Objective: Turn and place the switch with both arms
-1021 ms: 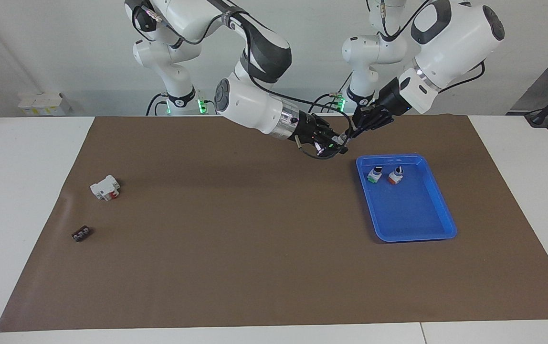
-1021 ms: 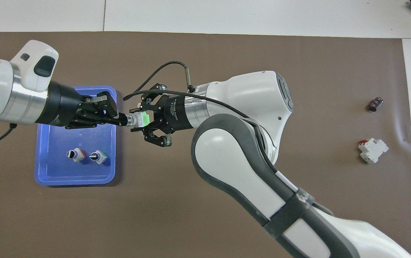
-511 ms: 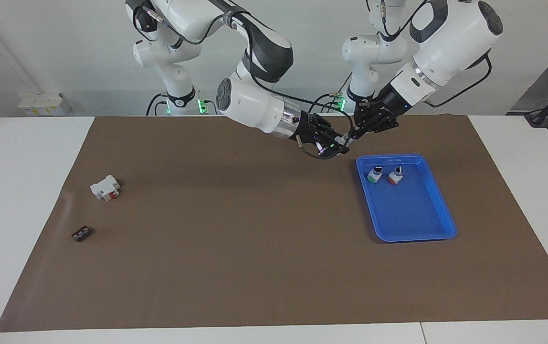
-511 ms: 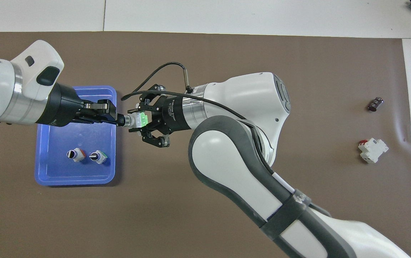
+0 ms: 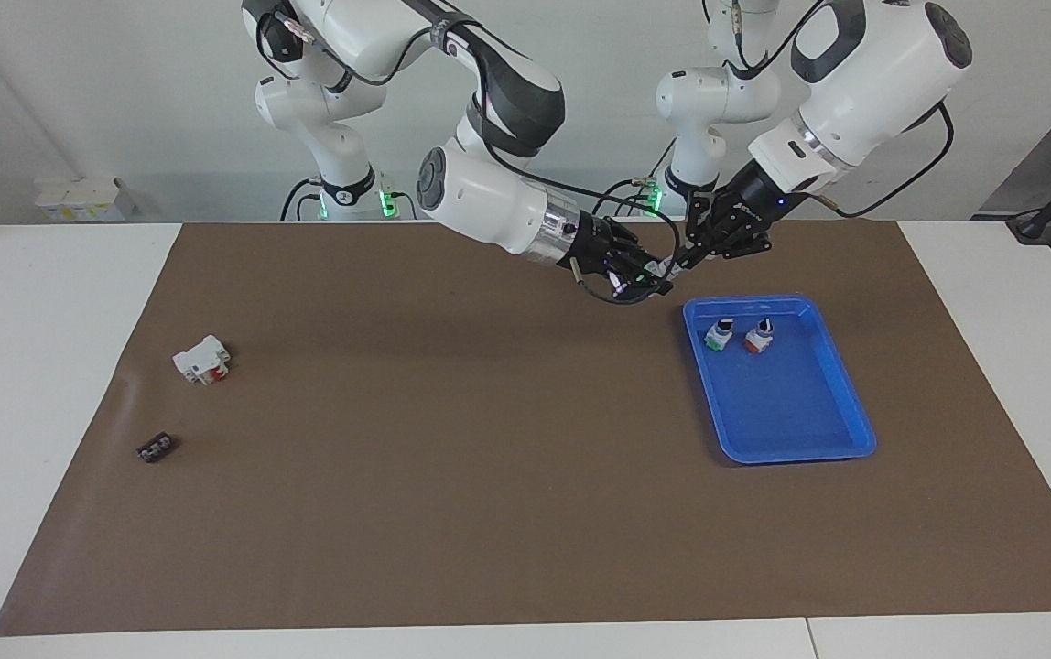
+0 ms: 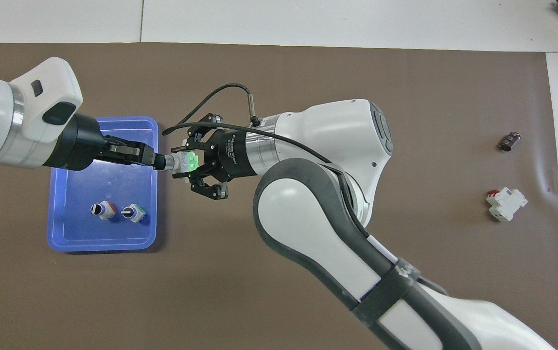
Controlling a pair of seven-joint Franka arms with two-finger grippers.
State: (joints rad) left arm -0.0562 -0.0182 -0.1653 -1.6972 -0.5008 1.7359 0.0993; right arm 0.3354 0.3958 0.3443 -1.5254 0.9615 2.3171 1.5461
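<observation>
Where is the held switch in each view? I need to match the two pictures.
Facing view: switch in the air between both grippers, just above the blue tray's upper corner.
Overhead view: switch beside the tray's upper right corner.
Shared landmark: the blue tray.

Switch, green end lit, lies level, gripped at both ends.

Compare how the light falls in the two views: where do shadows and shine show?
Facing view: light is soft and even; a faint broad shadow band crosses the brown table mat under the arms, and the glossy white arm shells carry soft highlights. Overhead view: the shallow blue plastic tray casts a thin dark edge on the mat, and the held switch's bright green block glows vividly.
</observation>
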